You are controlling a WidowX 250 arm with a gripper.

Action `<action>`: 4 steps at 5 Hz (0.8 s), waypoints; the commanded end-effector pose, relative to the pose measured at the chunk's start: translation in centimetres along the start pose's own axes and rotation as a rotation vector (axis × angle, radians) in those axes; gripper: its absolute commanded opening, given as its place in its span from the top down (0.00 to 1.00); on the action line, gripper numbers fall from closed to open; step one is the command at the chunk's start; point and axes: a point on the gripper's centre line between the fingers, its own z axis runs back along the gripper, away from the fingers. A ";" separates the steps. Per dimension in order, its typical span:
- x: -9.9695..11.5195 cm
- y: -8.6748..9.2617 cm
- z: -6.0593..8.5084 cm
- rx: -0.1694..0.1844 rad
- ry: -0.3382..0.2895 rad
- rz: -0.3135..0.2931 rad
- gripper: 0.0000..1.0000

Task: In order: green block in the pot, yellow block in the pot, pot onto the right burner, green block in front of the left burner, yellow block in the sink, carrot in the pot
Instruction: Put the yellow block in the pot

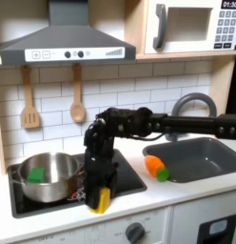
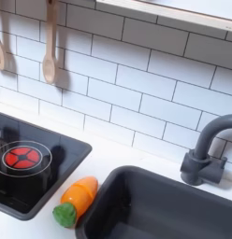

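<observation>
In the first exterior view, the steel pot sits on the left side of the black stovetop, and the green block lies inside it. My gripper points down at the front edge of the stovetop, just right of the pot. Its fingers are closed on the yellow block, which is at or just above the counter just in front of the stove. The orange carrot with its green end lies on the counter between stove and sink; it is also in the second exterior view as the carrot.
The dark sink with a grey faucet fills the first exterior view's right. Two wooden utensils hang on the tiled wall. The second exterior view has a red burner ring and the sink basin.
</observation>
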 end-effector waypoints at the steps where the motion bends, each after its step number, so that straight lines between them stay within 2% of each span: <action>1: 0.1 -0.7 0.9 -0.017 0.010 -0.010 1.00; 4: 1.5 -1.4 3.2 -0.040 -0.036 -0.016 1.00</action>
